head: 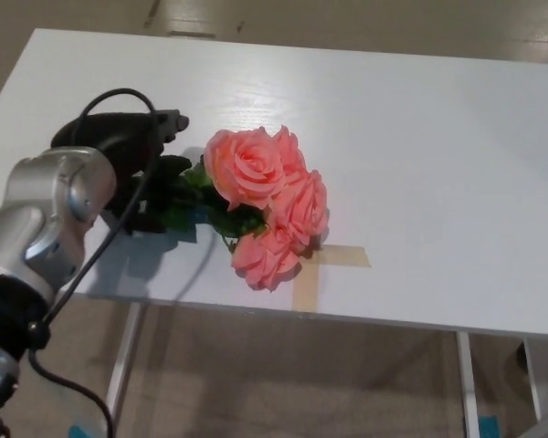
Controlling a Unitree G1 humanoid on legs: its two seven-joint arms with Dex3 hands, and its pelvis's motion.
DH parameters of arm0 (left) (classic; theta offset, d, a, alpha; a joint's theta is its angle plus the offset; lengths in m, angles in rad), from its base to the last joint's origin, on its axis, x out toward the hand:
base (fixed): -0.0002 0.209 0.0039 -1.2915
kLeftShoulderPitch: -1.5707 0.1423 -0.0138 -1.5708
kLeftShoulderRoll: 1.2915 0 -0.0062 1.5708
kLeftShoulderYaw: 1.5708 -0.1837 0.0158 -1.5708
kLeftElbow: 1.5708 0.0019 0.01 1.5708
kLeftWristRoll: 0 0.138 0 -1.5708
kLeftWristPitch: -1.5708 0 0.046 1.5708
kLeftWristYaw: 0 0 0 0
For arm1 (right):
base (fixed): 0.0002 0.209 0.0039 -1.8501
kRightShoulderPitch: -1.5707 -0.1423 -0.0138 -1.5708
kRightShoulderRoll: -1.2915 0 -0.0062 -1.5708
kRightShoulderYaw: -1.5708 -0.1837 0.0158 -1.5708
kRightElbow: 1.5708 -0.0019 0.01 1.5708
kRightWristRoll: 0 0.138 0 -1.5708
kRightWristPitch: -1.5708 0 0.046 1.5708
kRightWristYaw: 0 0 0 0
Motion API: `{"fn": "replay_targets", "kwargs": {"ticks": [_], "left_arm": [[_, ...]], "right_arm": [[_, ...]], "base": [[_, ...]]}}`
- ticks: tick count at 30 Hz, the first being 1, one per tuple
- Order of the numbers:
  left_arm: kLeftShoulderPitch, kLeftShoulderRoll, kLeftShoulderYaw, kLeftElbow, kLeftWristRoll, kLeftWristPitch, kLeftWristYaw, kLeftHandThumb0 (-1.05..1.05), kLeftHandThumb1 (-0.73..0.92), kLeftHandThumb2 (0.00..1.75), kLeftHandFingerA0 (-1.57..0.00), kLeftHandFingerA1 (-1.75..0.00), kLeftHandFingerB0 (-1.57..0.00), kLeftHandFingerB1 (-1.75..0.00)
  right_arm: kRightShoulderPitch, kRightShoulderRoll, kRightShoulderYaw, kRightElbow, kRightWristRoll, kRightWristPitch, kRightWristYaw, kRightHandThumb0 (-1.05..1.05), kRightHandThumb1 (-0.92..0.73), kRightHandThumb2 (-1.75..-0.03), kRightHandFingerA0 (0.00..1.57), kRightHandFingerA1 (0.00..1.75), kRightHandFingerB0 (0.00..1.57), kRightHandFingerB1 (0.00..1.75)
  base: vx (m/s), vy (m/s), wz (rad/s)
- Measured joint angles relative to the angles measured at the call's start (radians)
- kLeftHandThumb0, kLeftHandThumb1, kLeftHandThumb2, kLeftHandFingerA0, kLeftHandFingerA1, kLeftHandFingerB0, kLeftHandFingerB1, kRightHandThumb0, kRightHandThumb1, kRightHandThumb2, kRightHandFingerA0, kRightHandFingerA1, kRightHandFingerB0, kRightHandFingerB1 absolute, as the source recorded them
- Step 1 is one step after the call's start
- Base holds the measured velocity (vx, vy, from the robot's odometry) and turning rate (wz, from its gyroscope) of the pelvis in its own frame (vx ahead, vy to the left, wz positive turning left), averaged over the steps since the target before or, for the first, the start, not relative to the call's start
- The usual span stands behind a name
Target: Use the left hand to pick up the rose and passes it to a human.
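Seemingly the left hand (132, 146) was still open over the rose (260, 196) stem — grip unclear — so a loose hold risked the blooms slipping off the table (420, 137).

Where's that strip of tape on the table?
In the head view, the tape forms a tan cross near the table's front edge, just right of the lowest rose, partly hidden under the blooms.

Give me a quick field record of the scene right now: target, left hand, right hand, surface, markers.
target: bunch of pink artificial roses with green leaves, lying on the table
left hand: black hand over the stem end; grip cannot be confirmed
right hand: not in view
surface: white table
markers: tan tape cross by the front edge, partly under the blooms
person: none in view
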Motion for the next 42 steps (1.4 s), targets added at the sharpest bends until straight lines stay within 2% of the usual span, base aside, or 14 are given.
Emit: {"fn": "replay_targets", "kwargs": {"ticks": [2, 6, 7, 23, 29, 30, 31, 32, 34, 35, 36, 37, 40, 42], "left_arm": [[-0.008, -0.01, -0.005, 0.015, 0.006, 0.006, 0.0, -0.52, 0.34, 0.73, 0.0, -0.13, 0.0, -0.22], [-0.014, -0.034, -0.009, 0.033, 0.018, 0.014, 0.003, -0.52, 0.35, 0.73, 0.0, -0.13, 0.0, -0.22], [-0.014, -0.038, -0.01, 0.034, 0.019, 0.016, 0.003, -0.52, 0.34, 0.73, 0.0, -0.13, 0.0, -0.22], [-0.015, -0.08, -0.039, 0.057, 0.032, 0.041, 0.003, -0.52, 0.34, 0.73, 0.0, -0.16, 0.0, -0.23], [-0.016, -0.097, -0.059, 0.092, 0.041, 0.051, 0.005, -0.7, 0.43, 0.73, -0.12, -0.2, -0.11, -0.19], [-0.016, -0.103, -0.064, 0.1, 0.042, 0.053, 0.006, -0.64, 0.41, 0.76, -0.06, -0.33, -0.06, -0.3], [-0.016, -0.108, -0.07, 0.11, 0.045, 0.054, 0.007, -0.32, 0.39, 0.93, 0.0, -0.48, 0.0, -0.47], [-0.018, -0.113, -0.079, 0.124, 0.048, 0.055, 0.007, -0.32, 0.43, 0.96, 0.0, -0.47, 0.0, -0.47], [-0.028, -0.12, -0.092, 0.144, 0.056, 0.057, 0.007, -0.27, 0.49, 1.0, -0.08, -0.5, -0.08, -0.49], [-0.036, -0.124, -0.1, 0.158, 0.06, 0.058, 0.006, -0.44, 0.69, 0.61, -0.27, -0.31, -0.3, -0.31], [-0.044, -0.128, -0.107, 0.168, 0.063, 0.059, 0.005, -0.32, 0.73, 0.62, -0.5, -0.37, -0.47, -0.36], [-0.05, -0.13, -0.112, 0.176, 0.065, 0.059, 0.003, -0.32, 0.73, 0.62, -0.5, -0.37, -0.47, -0.36], [-0.068, -0.132, -0.119, 0.185, 0.069, 0.06, 0.002, -0.23, 0.74, 0.63, -0.98, -0.56, -0.54, -0.42], [-0.073, -0.133, -0.126, 0.184, 0.077, 0.061, 0.009, -0.24, 0.74, 0.63, -0.98, -0.58, -0.53, -0.42]], "right_arm": [[0.0, 0.0, 0.0, 0.0, 0.0, 0.0, 0.0, -0.33, -0.59, -0.75, 0.66, 0.54, 0.52, 0.49], [0.0, -0.001, 0.0, 0.0, 0.0, 0.001, 0.004, -0.33, -0.59, -0.75, 0.66, 0.54, 0.52, 0.49], [0.0, -0.001, 0.0, 0.0, 0.0, 0.001, 0.005, -0.25, -0.67, -0.6, 0.7, 0.45, 0.55, 0.39], [-0.001, -0.003, -0.001, 0.001, 0.0, 0.007, 0.014, -0.26, -0.68, -0.6, 0.7, 0.45, 0.56, 0.4], [-0.001, -0.003, 0.001, 0.001, 0.0, 0.007, 0.016, -0.26, -0.68, -0.6, 0.7, 0.45, 0.56, 0.39], [-0.001, -0.003, 0.001, 0.001, 0.0, 0.007, 0.017, -0.25, -0.68, -0.6, 0.71, 0.45, 0.56, 0.4], [-0.002, -0.003, 0.001, 0.001, 0.0, 0.007, 0.017, -0.25, -0.68, -0.6, 0.71, 0.45, 0.56, 0.39], [-0.003, -0.003, 0.0, 0.001, 0.0, 0.007, 0.018, -0.25, -0.68, -0.6, 0.7, 0.45, 0.56, 0.39], [-0.004, -0.003, -0.001, 0.001, 0.0, 0.007, 0.02, -0.25, -0.68, -0.6, 0.7, 0.45, 0.56, 0.4], [-0.005, -0.003, -0.001, 0.0, 0.0, 0.007, 0.022, -0.26, -0.68, -0.6, 0.7, 0.45, 0.56, 0.39], [-0.005, -0.003, -0.002, 0.0, 0.001, 0.007, 0.024, -0.26, -0.68, -0.6, 0.7, 0.45, 0.56, 0.4], [-0.006, -0.003, -0.003, 0.0, 0.001, 0.008, 0.025, -0.26, -0.68, -0.6, 0.7, 0.45, 0.56, 0.4], [-0.007, -0.003, -0.006, 0.0, 0.001, 0.009, 0.029, -0.26, -0.68, -0.6, 0.7, 0.45, 0.56, 0.4], [-0.007, -0.003, -0.008, 0.0, 0.001, 0.01, 0.032, -0.26, -0.68, -0.6, 0.7, 0.45, 0.56, 0.4]], "base": [[0.0, 0.0, 0.0], [0.0, 0.0, 0.0], [0.0, 0.0, 0.0], [0.0, 0.0, 0.0], [0.0, 0.0, 0.0], [0.0, 0.0, 0.0], [0.0, 0.0, 0.0], [0.0, 0.0, 0.0], [0.0, 0.0, 0.0], [0.0, 0.0, 0.0], [0.0, 0.0, 0.0], [0.0, 0.0, 0.0], [0.0, 0.0, 0.0], [0.0, 0.0, 0.0]]}}
